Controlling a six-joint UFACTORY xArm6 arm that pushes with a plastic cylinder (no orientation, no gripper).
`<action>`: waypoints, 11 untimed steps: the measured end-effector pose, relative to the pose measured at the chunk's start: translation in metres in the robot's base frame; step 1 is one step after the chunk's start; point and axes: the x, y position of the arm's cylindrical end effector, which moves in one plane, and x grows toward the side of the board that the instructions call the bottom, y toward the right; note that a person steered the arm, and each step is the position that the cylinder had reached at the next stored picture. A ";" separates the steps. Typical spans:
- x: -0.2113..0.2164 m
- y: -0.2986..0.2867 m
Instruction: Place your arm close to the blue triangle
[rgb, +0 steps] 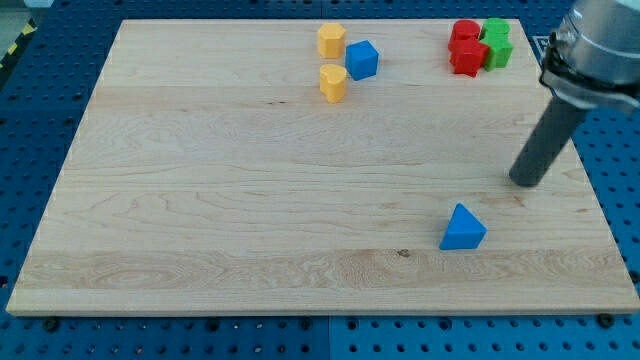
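Note:
The blue triangle (463, 228) lies on the wooden board (200, 200) toward the view's bottom right. My tip (524, 182) rests on the board above and to the right of the blue triangle, a short gap away and not touching it. The dark rod rises from the tip toward the view's upper right.
A blue cube-like block (362, 60) sits near the view's top with two yellow blocks (331, 40) (333, 82) beside it. Two red blocks (465, 52) and two green blocks (496, 43) cluster at the top right. The board's right edge is just right of my tip.

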 end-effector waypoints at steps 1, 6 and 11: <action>-0.032 0.000; -0.024 -0.108; 0.094 -0.085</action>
